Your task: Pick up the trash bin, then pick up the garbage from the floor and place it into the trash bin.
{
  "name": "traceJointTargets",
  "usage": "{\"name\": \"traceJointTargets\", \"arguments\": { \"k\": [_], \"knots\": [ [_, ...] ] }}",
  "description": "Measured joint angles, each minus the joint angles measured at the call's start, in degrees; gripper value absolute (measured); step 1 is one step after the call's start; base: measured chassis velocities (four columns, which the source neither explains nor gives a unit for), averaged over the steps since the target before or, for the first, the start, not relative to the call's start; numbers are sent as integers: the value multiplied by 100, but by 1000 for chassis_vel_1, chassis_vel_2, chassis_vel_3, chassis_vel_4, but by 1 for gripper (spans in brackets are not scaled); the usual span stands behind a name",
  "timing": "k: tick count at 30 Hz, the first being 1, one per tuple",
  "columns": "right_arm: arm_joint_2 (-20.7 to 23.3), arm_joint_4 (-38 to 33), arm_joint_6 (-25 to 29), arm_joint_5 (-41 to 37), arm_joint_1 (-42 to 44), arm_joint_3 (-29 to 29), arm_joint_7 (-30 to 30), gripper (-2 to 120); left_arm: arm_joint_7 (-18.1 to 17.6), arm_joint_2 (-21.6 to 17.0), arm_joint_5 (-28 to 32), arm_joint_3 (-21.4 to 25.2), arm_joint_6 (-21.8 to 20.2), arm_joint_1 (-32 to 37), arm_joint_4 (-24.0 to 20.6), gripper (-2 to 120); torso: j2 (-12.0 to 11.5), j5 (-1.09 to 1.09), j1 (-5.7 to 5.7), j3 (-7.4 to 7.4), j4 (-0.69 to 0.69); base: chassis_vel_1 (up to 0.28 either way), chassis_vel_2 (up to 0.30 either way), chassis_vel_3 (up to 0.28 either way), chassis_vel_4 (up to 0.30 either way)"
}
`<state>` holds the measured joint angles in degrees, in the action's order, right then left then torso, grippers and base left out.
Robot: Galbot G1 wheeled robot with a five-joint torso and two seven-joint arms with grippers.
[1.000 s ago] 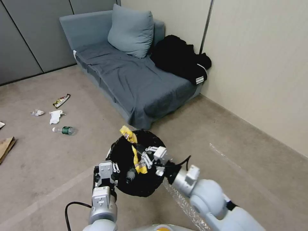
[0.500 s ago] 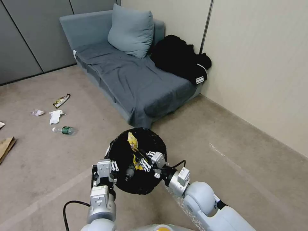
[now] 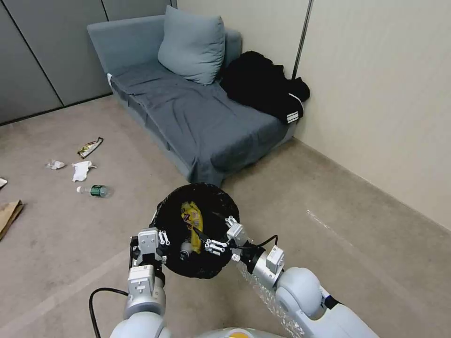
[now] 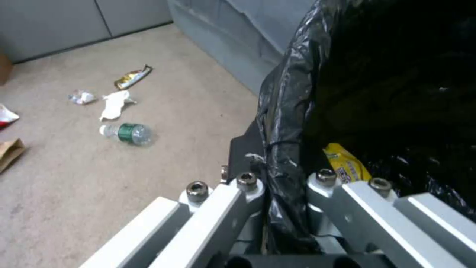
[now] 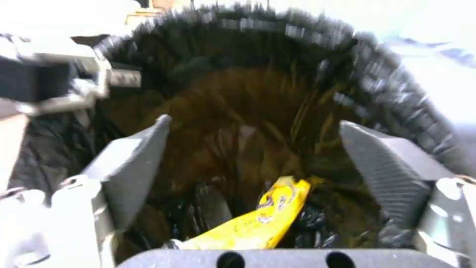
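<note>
Head view: right pincer now spread open at the rim of the small round white bin with black bag liner; yellow snack wrapper has dropped inside. Left pincer stays clamped on that rim; at least two items binned, green-labelled clear plastic bottle and more litter remain well left of the bin.

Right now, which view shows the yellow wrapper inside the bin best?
The head view: the yellow wrapper lies whole inside the trash bin, beside the open right gripper. The right wrist view shows its end between the fingers, the left wrist view a corner past the left gripper clamped on the rim.
</note>
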<state>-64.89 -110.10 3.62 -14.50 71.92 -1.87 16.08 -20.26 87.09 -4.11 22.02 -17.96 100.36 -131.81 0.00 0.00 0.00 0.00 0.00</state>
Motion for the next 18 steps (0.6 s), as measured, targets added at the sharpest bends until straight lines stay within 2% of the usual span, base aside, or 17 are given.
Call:
{"name": "traceJointTargets", "arguments": {
  "k": [2,8,12,13,16,18],
  "knots": [
    [83,-308,34,58,89,156,27,97,3,-11,25,46,-7,-36,48,3,0,0,0,0,0,0,0,0,0],
    [67,-1140,283,222,306,680,-22,100,5,-28,29,124,12,-46,139,3,0,-1,0,0,1,0,0,0,0],
    [-393,-1766,503,565,914,1301,-604,100,-1,-31,55,194,72,-27,161,3,0,0,0,0,-1,0,0,0,0],
    [-393,-1766,503,565,914,1301,-604,100,-1,-31,55,194,72,-27,161,3,0,0,0,0,-1,0,0,0,0],
    [-788,-1884,620,779,1471,1708,-1251,100,-11,-75,108,283,71,-20,124,3,0,0,0,0,-2,0,0,0,0],
    [-853,-1873,663,816,1564,1793,-1362,100,-13,-87,121,291,69,-19,108,3,0,0,0,0,0,0,0,0,0]
  ]
}}
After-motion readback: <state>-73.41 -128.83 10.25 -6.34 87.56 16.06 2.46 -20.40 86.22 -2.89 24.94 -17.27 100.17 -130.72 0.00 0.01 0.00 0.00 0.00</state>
